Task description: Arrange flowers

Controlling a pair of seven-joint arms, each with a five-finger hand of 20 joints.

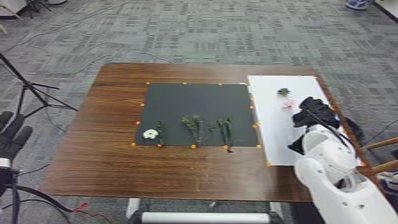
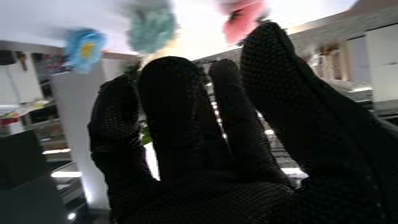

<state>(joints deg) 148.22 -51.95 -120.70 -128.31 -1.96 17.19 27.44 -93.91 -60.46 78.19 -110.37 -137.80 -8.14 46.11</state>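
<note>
In the head view my right hand [image 1: 314, 112] is over the white board [image 1: 277, 135] on the table's right side, beside a small pink flower [image 1: 289, 103] and a dark greenish bloom [image 1: 283, 92]. On the dark mat [image 1: 182, 97] lie a white flower [image 1: 150, 134], leafy green sprigs [image 1: 193, 125] and narrow green stems [image 1: 225, 131]. My left hand [image 1: 12, 137] is beyond the table's left edge, fingers straight. In the right wrist view my right hand [image 2: 182, 115] has its fingers extended; past their tips are blue [image 2: 84, 50], pale green [image 2: 151, 30] and pink [image 2: 242, 20] blooms.
Orange markers line the mat's border. The brown wooden table [image 1: 115, 170] surrounds mat and board. A black tripod [image 1: 31, 85] stands on the floor at the left, and a chair [image 1: 384, 150] is by the table's right edge.
</note>
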